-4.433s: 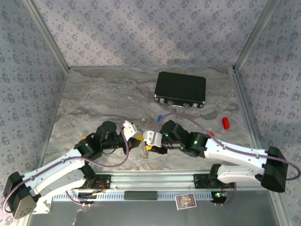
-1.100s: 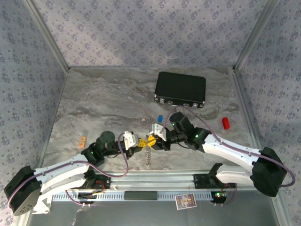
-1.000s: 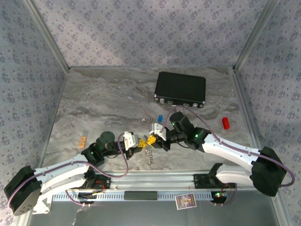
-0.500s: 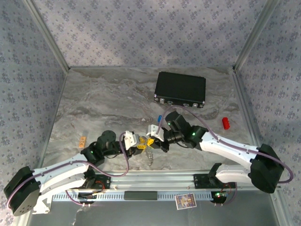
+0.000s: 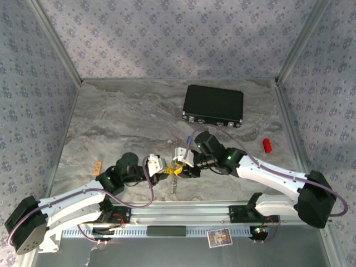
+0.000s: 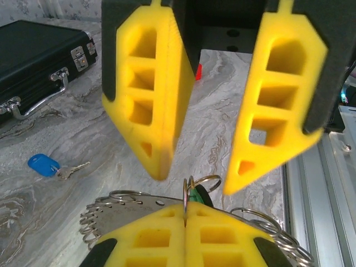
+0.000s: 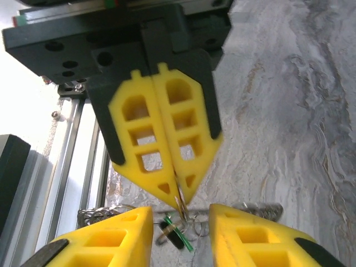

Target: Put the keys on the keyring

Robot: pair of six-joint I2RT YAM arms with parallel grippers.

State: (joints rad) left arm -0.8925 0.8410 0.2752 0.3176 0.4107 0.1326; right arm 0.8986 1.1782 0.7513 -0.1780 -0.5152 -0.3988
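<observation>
**In front of the black case (image 5: 214,105), the right pincer (image 6: 197,179) lets go**

Near that case's front edge, the right pincer's fingers, shut a moment ago, now stand half apart and hold nothing. The green key (image 6: 196,196) sits just below their tips, against the keyring (image 6: 111,212), which the fully shut left pincer (image 7: 177,192) clamps by its rim. The key is likely threaded, but I cannot confirm it. The blue key (image 6: 43,165) lies on the table nearer the case.

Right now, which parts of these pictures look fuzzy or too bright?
Right wrist view: the left side is blown out white, and the keyring below the shut left end effector is blurred. Left wrist view: the blue key is fairly crisp. Top view: soft, even light, no harsh glare.
</observation>
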